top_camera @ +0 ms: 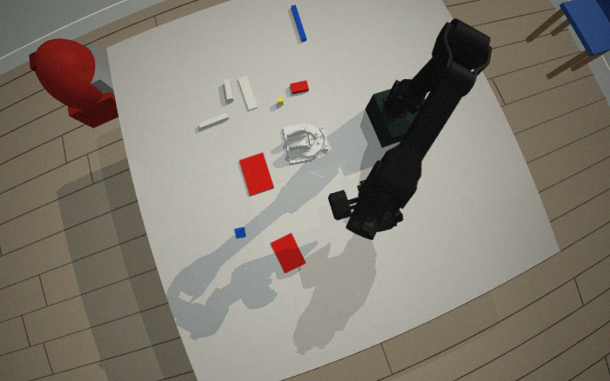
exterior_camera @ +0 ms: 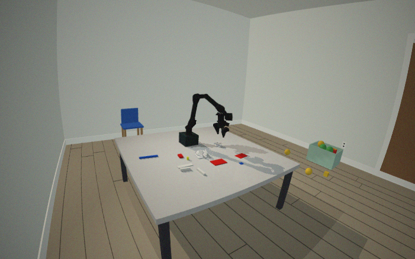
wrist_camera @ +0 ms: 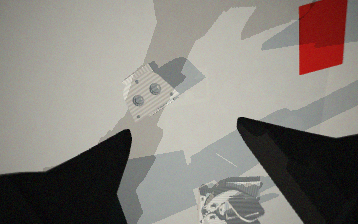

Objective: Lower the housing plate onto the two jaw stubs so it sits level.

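Observation:
The housing plate [wrist_camera: 147, 94] [exterior_camera: 218, 145] is a light grey, ribbed piece with two round bosses on its upper face. It lies on the table apart from the base; the arm hides it in the top view. The base assembly with the jaws [top_camera: 305, 143] [exterior_camera: 203, 154] [wrist_camera: 232, 202] is white and sits on the table; its single jaw stubs are too small to tell apart. My gripper [exterior_camera: 220, 135] [wrist_camera: 185, 128] is open and empty, high above the table. In the wrist view the plate lies beyond the left fingertip, and the base shows low between the fingers.
Two flat red rectangles [top_camera: 256, 174] [top_camera: 288, 253] and a small blue cube [top_camera: 240, 232] lie near the base. Beyond it are white bars [top_camera: 247, 93], a red block [top_camera: 299, 87], a tiny yellow piece [top_camera: 280, 101] and a blue bar [top_camera: 298, 23].

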Robot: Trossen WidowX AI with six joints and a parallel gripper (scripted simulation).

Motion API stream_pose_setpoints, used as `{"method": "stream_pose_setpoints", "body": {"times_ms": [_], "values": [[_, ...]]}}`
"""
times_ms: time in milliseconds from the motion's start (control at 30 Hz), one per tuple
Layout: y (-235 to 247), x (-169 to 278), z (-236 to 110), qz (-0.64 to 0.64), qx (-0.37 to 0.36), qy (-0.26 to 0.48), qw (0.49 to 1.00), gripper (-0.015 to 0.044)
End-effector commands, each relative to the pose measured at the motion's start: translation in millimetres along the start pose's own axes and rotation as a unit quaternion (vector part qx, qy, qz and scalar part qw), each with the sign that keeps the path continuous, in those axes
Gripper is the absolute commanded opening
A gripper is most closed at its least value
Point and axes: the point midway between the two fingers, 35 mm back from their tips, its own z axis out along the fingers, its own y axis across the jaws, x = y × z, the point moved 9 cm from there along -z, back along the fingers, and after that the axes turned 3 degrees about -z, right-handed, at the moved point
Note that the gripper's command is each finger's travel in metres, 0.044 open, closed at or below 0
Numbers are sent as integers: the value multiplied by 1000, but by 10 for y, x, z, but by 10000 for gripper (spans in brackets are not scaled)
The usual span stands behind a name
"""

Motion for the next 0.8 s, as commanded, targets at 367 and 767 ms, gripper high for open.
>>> {"method": "stream_pose_setpoints", "body": {"times_ms": [367,767], "values": [[353,-197,207,-206,-3,42,978,440],[430,-229,338,-251,-4,50,967,440]]}}
